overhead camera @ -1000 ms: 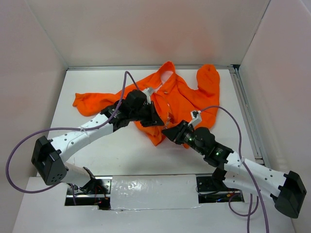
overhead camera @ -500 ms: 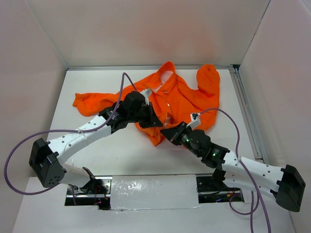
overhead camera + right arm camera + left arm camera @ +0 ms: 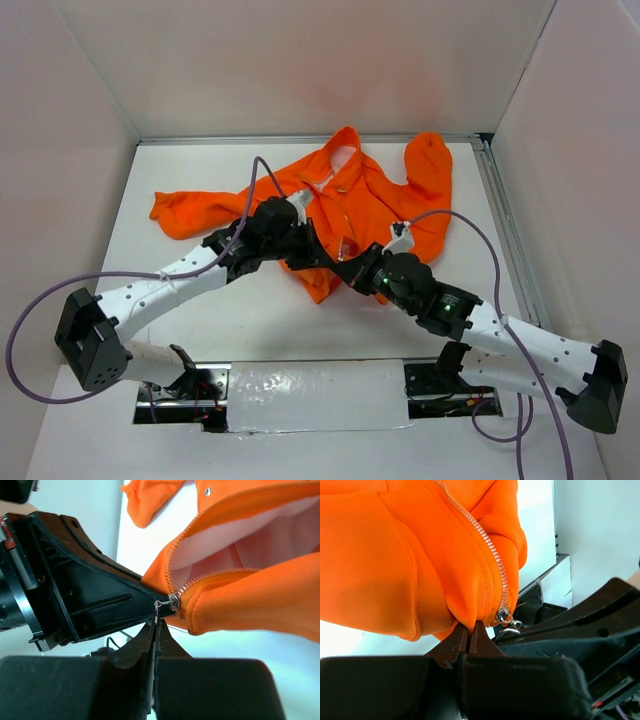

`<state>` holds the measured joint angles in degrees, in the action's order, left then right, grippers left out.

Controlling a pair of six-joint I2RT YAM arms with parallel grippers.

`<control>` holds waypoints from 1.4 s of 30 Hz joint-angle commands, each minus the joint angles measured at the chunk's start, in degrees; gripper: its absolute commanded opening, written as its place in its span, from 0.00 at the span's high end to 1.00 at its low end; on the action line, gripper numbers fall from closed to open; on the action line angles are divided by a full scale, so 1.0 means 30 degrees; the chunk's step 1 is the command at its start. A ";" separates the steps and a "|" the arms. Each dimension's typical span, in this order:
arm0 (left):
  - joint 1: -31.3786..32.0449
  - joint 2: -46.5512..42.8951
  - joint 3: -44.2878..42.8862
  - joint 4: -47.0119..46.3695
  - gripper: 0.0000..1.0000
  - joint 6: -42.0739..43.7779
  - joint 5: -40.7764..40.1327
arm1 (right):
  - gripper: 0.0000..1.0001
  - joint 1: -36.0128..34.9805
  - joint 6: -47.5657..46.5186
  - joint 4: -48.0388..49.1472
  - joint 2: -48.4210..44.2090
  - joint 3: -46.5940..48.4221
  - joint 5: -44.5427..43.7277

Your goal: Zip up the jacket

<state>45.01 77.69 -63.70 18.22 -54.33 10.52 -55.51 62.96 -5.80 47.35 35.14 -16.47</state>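
The orange jacket [image 3: 380,200] lies spread at the back of the table, front open, pale lining showing [image 3: 260,535]. My left gripper [image 3: 468,626] is shut on the jacket's bottom hem [image 3: 465,615] just beside the silver zipper [image 3: 492,555]. The zipper slider [image 3: 174,601] sits at the bottom of the teeth. Its thin metal pull [image 3: 157,611] hangs down between the tips of my right gripper [image 3: 155,623], which is shut on it. Both grippers meet at the jacket's lower front [image 3: 340,262] in the top view.
White walls close in the table on three sides. A metal rail [image 3: 505,230] runs along the right edge. Purple cables [image 3: 250,190] loop over both arms. One sleeve [image 3: 195,212] stretches left, the other [image 3: 430,165] folds up at the right.
My right gripper has closed on the zipper pull. The left gripper kept its hold on the hem and barely moved.
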 commanded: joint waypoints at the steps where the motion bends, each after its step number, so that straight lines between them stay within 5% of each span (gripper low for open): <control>1: 0.0228 -0.1079 0.1043 -0.0679 1.00 0.1407 -0.0227 | 1.00 0.0279 0.0019 -0.1200 -0.0168 0.1881 0.0421; 8: 0.1371 -0.2547 0.2512 -0.1971 1.00 0.3224 -0.0723 | 1.00 0.2561 0.1221 -0.3425 -0.0110 0.2380 0.1678; 15: 0.2601 -0.2401 0.3097 -0.1385 1.00 0.4192 -0.0783 | 1.00 0.3999 -0.0122 -0.1318 -0.0404 0.1850 0.3732; 23: 0.2749 -0.2314 0.3861 -0.0770 1.00 0.4513 -0.0813 | 1.00 0.4849 -0.2850 -0.4773 0.0591 0.3640 0.1831; 31: 0.2778 -0.1990 0.3363 -0.0419 1.00 0.5862 0.0827 | 1.00 0.6166 -0.3992 -0.3282 0.1793 0.3551 0.0275; 42: 0.3685 -0.3161 0.5090 0.2334 1.00 0.4164 0.2115 | 1.00 0.8507 -0.5078 -0.2373 0.3345 0.4928 0.0918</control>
<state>52.77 71.07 -52.07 9.78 -40.12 6.90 -36.12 50.96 -20.23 56.29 45.54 0.08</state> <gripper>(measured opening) 0.046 0.009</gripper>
